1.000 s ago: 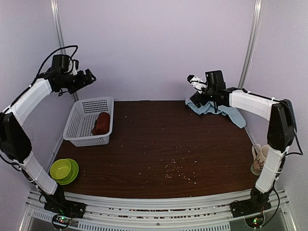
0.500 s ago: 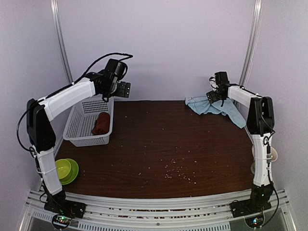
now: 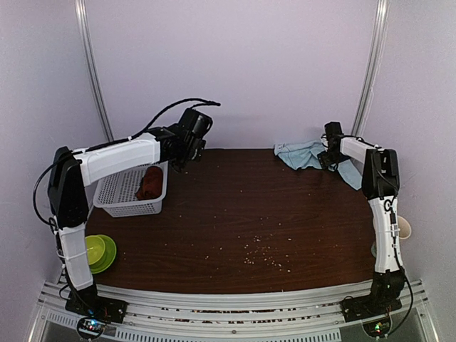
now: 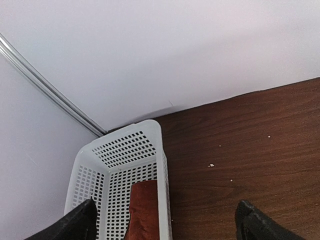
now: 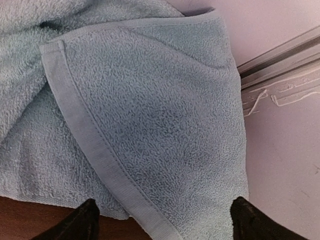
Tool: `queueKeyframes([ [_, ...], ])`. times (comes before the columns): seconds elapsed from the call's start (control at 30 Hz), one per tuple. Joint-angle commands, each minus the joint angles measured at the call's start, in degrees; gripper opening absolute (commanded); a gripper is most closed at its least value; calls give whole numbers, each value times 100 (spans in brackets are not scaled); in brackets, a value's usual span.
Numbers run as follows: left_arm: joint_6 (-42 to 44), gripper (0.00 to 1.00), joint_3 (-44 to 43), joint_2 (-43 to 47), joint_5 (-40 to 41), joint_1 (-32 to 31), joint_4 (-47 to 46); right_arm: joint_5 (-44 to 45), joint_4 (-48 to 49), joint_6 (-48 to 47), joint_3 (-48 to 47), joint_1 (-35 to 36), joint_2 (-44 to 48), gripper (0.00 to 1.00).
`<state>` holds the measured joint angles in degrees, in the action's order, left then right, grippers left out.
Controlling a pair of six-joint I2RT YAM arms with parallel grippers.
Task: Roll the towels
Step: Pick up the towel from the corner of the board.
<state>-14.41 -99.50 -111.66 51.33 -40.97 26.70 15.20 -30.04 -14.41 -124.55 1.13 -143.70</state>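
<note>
The right gripper [image 5: 167,222] is held wide open over the crumpled pale-blue terry towel [image 5: 150,115], its stitched hem folded over, bunched against the wall [image 5: 282,155] at the far right corner of the table [image 3: 271,214]. The left gripper [image 4: 165,225] is spread wide above a perforated white plastic basket [image 4: 161,150], in which the rust-red towel [image 4: 145,205] is laid. Bare dark wood is left between.
</note>
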Motion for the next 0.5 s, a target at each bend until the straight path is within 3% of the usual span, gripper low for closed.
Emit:
queueKeyframes([
  [0.0,299,98,10,-171,888,-322,-604,244,24,118,-52,-79,-136,82],
  [0.13,231,98,110,-127,620,-350,-737,260,98,134,-20,-112,-192,64],
  [0.37,402,98,502,31,583,-450,-1156,364,138,92,-35,-116,-330,59],
  [0.47,473,98,588,10,330,-466,-1239,357,141,64,-34,-113,-347,40],
])
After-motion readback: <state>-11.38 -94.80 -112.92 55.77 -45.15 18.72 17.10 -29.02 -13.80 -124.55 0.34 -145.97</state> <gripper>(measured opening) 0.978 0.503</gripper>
